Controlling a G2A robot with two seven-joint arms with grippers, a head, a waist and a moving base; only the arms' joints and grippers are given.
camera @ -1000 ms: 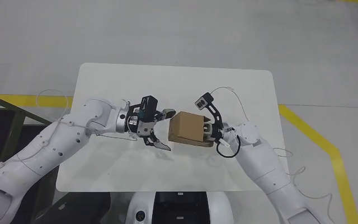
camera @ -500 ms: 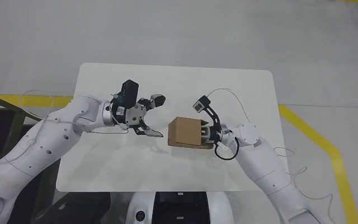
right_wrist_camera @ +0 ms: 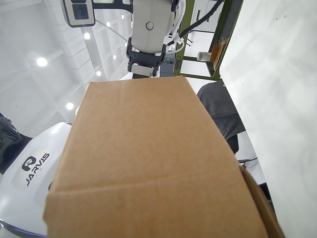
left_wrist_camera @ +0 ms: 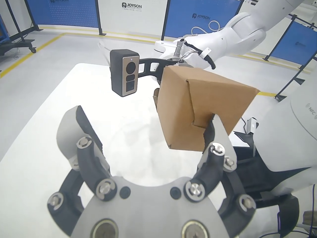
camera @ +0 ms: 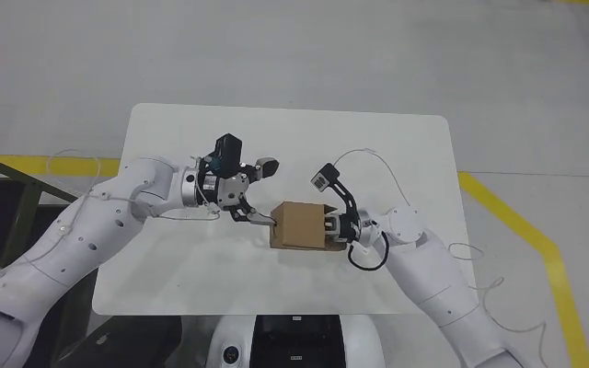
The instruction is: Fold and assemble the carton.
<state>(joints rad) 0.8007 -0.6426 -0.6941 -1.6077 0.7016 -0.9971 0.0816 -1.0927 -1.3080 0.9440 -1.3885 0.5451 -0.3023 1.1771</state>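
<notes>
A brown carton [camera: 299, 225] is held well above the white table [camera: 396, 147], near its middle. My right gripper [camera: 337, 229] is shut on the carton's right end; its fingers are hidden behind the cardboard in the right wrist view, where the carton [right_wrist_camera: 148, 149] looms close. My left gripper [camera: 266, 194] stands open at the carton's left end. In the left wrist view one fingertip [left_wrist_camera: 216, 125] touches the folded end flaps of the carton [left_wrist_camera: 198, 105], and the other finger [left_wrist_camera: 79, 125] is off to the side, touching nothing.
The left arm's wrist [right_wrist_camera: 151, 25] rises just beyond the carton's far edge. The table's edge [right_wrist_camera: 223, 75] runs some way from the carton. A green rack [right_wrist_camera: 198, 38] stands off the table.
The left gripper drew back from the carton, then returned to its left end, one finger now on the flaps. The right arm carried the carton slightly left and toward the table's front.
</notes>
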